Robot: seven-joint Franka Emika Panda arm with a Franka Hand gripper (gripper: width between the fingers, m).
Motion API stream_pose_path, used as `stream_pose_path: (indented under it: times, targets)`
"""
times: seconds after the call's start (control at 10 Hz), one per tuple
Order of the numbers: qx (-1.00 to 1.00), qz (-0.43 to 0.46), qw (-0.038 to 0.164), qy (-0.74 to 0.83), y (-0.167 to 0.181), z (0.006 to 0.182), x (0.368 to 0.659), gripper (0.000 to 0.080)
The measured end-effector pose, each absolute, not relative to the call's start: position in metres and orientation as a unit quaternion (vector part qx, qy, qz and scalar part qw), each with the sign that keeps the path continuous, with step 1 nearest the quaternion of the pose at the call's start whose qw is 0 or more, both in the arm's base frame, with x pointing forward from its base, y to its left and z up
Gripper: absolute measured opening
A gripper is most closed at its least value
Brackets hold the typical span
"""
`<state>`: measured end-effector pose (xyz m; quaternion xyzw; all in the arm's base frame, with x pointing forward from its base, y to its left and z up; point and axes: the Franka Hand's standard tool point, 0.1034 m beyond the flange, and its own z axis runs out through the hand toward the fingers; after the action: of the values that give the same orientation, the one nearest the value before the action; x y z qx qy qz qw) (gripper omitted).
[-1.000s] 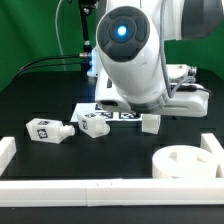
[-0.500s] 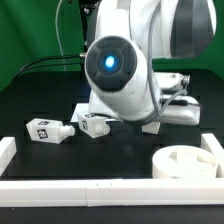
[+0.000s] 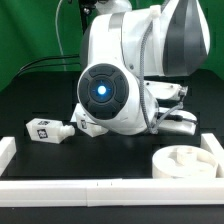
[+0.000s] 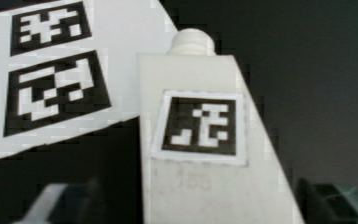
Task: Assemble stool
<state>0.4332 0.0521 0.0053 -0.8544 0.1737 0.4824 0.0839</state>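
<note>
exterior view's foreground is filled by the arm [image 3: 120, 70], bent low over the black table [image 3: 30, 100], and its bulk, with a glowing blue ring, hides the fingers from this side. toward the exterior view's left a short white left leg [image 3: 45, 129] lies on its side on the table, a black-and-white tag facing the camera. just beside it, a half-hidden leg [image 3: 86, 122] pokes out from behind the arm. the round seat [image 3: 185, 162] lies flat near the exterior view's lower right, well apart from both legs and just inside the long white border rail [image 3: 100, 188] along the front edge. the wrist view looks closely at a blocky tagged leg [image 4: 197, 120] with a small peg at one end and a square tag on its face. it lies beside the marker board [image 4: 51, 70]. the blurred fingers [image 4: 51, 206] stand either side of this leg's near end, and i cannot tell whether they press on it or stand clear.
</note>
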Motion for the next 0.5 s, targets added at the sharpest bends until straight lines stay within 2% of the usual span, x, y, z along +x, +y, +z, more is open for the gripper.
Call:
stream_pose_path:
  times: [0.1,0.2,0.3,0.5]
  targets:
    - [-0.854,0.482,0.084,0.174,0.052,0.005,0.433,0.0401]
    - [-0.855,0.481,0.084,0.174,0.052,0.005,0.434,0.0401]
    - [-0.859,0.475,0.083,0.172,0.054,0.009,0.436,0.0321]
    - [-0.869,0.459,0.088,0.161,0.061,0.038,0.449,0.0321]
